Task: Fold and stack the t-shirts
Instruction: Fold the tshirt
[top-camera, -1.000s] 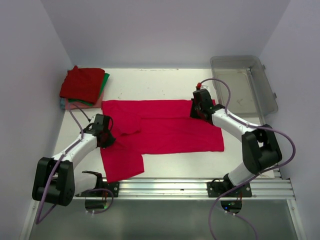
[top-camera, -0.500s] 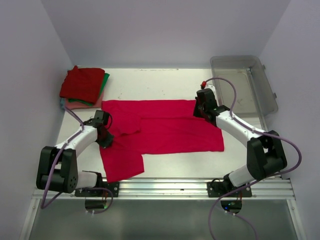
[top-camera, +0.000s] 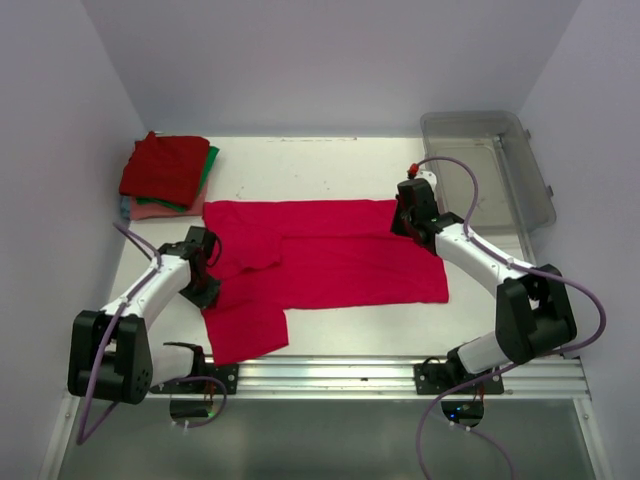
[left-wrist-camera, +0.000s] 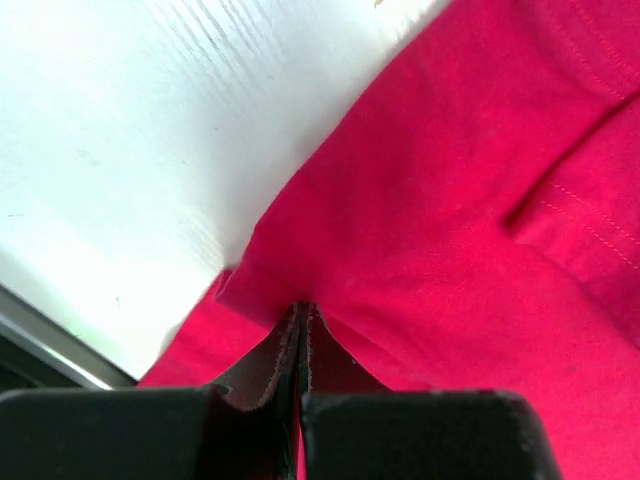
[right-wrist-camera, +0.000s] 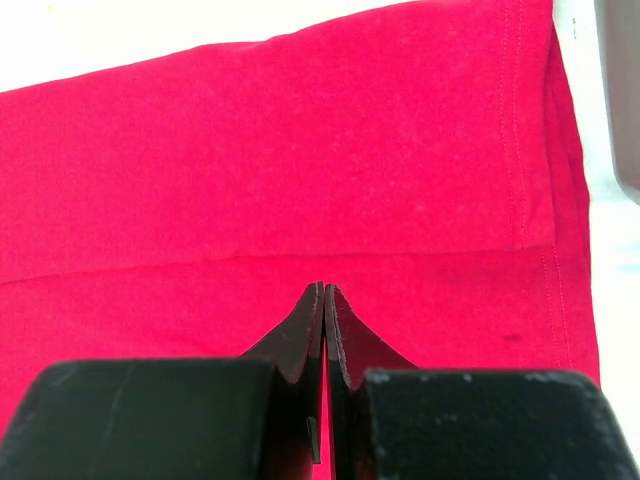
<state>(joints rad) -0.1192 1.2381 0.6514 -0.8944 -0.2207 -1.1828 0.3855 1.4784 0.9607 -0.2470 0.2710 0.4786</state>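
The left gripper (left-wrist-camera: 302, 310) pinches the spread crimson-pink cloth t-shirt (top-camera: 340, 255). The right gripper (right-wrist-camera: 324, 290), jaws together, sits over its far corner near a clear grey plastic bin (top-camera: 520, 160). Folded red, green and pink tees (top-camera: 165, 175) are stacked far-left.

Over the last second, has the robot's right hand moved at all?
Yes. The right hand has shifted slightly to the right, toward the clear bin, staying shut above the crimson t-shirt.
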